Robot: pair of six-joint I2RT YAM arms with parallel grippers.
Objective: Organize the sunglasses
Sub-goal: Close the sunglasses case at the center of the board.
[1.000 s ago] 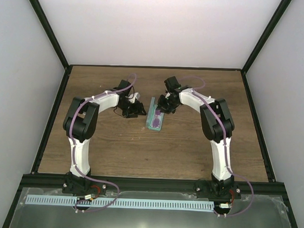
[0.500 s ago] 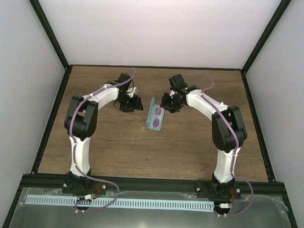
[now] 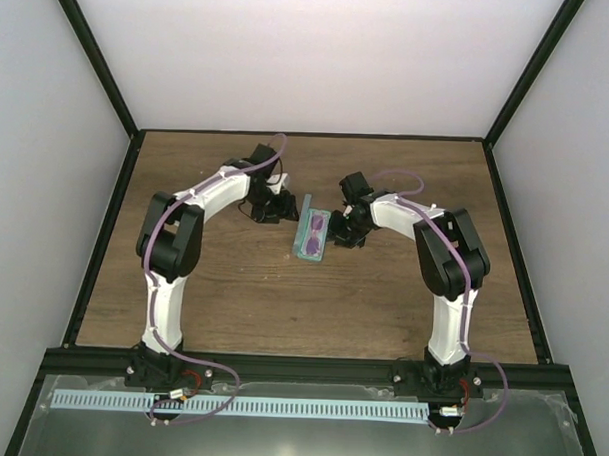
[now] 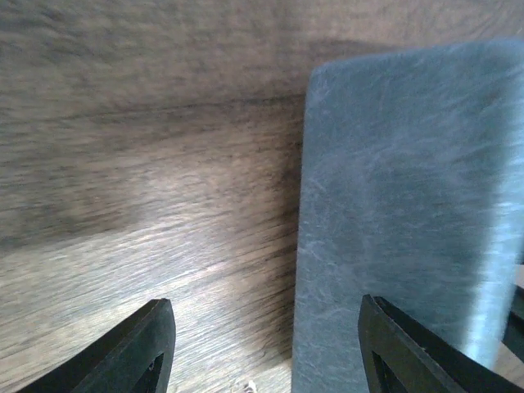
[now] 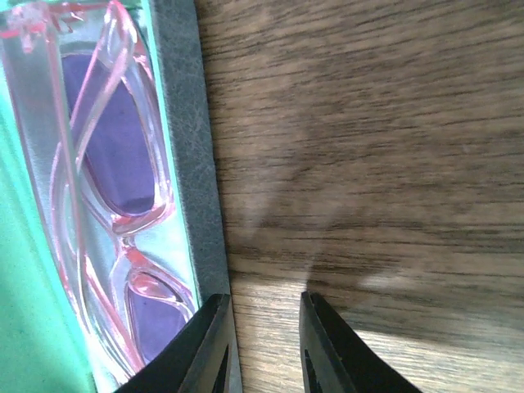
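The pink-purple sunglasses lie folded inside the open grey-blue case, on its green lining. In the right wrist view the sunglasses rest beside the case's grey rim. My right gripper is low at the case's right side. It is narrowly open with only bare wood in the gap, and its left finger is against the rim. My left gripper is at the case's left, wide open, facing the grey outside of the raised lid.
Brown wooden table with black frame rails along its edges and white walls behind. Both arms arch inward toward the middle of the table. No cloth shows in any view.
The left gripper has moved back and right, closer to the case's lid. The right gripper has come down and nearer, settling beside the case's right rim. The case and sunglasses have stayed put.
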